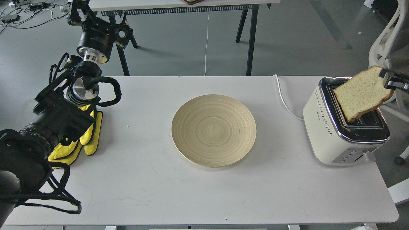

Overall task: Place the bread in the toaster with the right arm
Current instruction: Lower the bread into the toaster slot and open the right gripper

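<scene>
The bread (361, 94) is a pale speckled slice with a brown crust, held tilted over the toaster (343, 123). Its lower corner dips at the slots in the chrome top. My right gripper (388, 81) comes in from the right edge and is shut on the slice's upper right corner; most of that arm is out of view. The cream-white toaster stands at the table's right end, buttons toward me. My left gripper (80, 12) is raised beyond the table's far left corner; its fingers cannot be told apart.
A round bamboo plate (213, 129) lies in the middle of the white table (191, 191). Yellow gloves (81, 139) lie at the left under my left arm. The toaster's white cord (282, 99) runs back off the table. A white chair (388, 48) stands at the right.
</scene>
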Controlling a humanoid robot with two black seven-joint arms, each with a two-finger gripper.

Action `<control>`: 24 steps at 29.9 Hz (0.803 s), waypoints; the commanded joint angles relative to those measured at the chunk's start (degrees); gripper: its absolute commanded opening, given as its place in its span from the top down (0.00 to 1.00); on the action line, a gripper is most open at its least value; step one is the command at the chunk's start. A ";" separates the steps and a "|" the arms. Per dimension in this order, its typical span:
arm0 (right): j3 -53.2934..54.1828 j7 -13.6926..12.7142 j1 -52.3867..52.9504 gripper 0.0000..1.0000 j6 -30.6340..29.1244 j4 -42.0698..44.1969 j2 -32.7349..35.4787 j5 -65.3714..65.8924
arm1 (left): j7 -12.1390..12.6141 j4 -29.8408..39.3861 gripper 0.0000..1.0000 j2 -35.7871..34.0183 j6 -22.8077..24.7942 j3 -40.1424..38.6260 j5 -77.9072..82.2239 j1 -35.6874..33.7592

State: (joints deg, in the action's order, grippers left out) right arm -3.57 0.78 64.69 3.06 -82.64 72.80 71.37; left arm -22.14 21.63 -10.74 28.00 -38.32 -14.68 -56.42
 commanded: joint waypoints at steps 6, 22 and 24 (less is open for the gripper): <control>0.05 -0.70 -0.62 0.99 0.02 0.38 -1.34 0.00 | -0.01 0.00 0.00 0.02 0.00 0.00 -0.09 0.00; 3.91 0.01 -1.41 0.02 2.21 1.87 -6.08 -1.40 | -0.01 0.00 0.00 0.02 0.00 0.00 0.00 0.08; 6.02 0.27 -1.41 0.02 3.26 2.83 -7.92 -4.99 | -0.01 0.00 0.00 0.02 0.00 0.00 -0.09 0.00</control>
State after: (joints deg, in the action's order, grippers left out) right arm -0.16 0.76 63.28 4.81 -81.08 67.11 70.06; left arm -22.15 21.62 -10.72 28.00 -38.32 -14.74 -56.39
